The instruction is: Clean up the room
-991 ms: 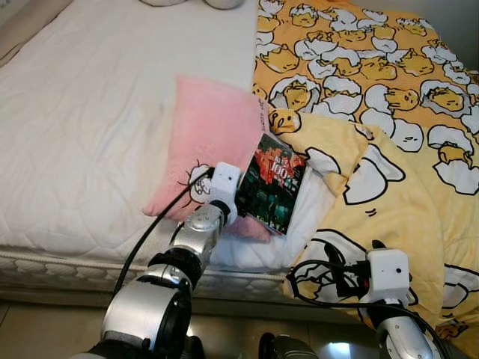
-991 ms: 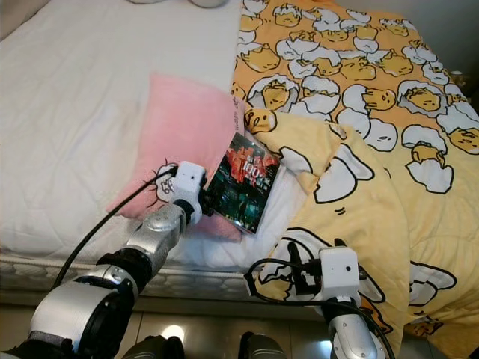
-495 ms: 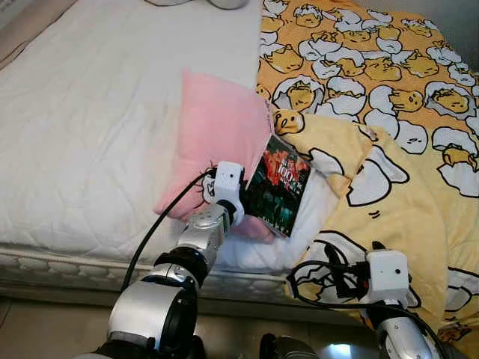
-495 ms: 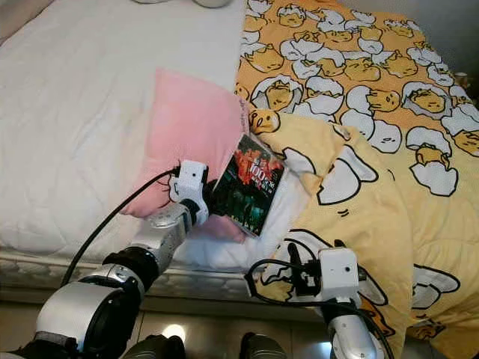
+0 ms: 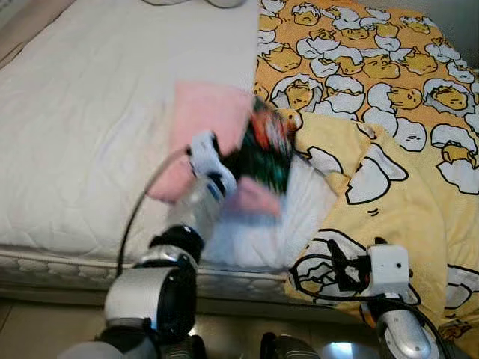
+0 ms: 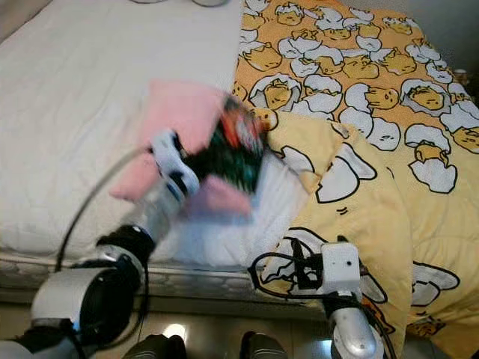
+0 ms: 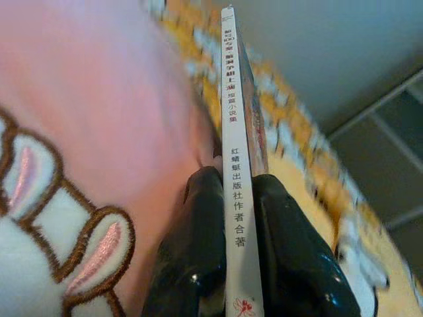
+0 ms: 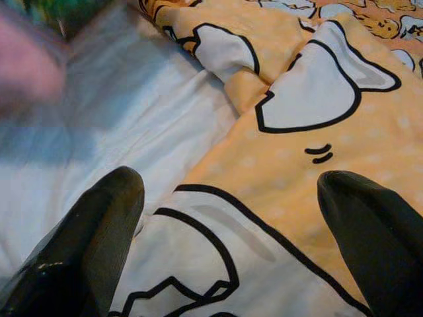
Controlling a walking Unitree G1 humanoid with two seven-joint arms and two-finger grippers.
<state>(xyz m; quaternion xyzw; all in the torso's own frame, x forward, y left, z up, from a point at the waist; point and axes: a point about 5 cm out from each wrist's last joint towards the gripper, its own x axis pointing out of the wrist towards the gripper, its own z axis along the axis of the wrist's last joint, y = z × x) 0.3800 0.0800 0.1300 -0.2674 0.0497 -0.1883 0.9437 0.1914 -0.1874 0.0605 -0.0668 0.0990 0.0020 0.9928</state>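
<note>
**Book clamped in the left gripper, with the pink pillow lifted off the bed**

The left gripper (image 7: 228,264) has its jaws clamped on a book (image 5: 262,149), one black finger on each side of the white spine (image 7: 232,198), which carries a column of printed characters; the book stands on edge in the grip, its dark red-and-green cover facing toward the robot's right in the eye views; arm and book are blurred there, so finer detail of the cover cannot be read.

Just beside the book, on the robot's left, hangs a pink pillow (image 5: 202,120), lifted off the white mattress (image 5: 82,127) of the bed; the left wrist view shows a rabbit figure with brown outlines and pink ears (image 7: 59,224) stitched on the pillow's plush surface; whether the book touches the pillow cannot be told through the blur.

A yellow blanket (image 5: 374,82) printed with egg cartoon figures covers the bed on the robot's right, its near edge folded back over the white sheet and hanging off the front of the mattress.

The right gripper (image 8: 225,244) hovers low near the front edge of the bed, jaws wide apart and holding nothing; its fingers (image 8: 99,231) frame the fold of the blanket where yellow cloth meets white sheet; the right arm's white wrist block (image 5: 389,269) sits well apart from the book.
</note>
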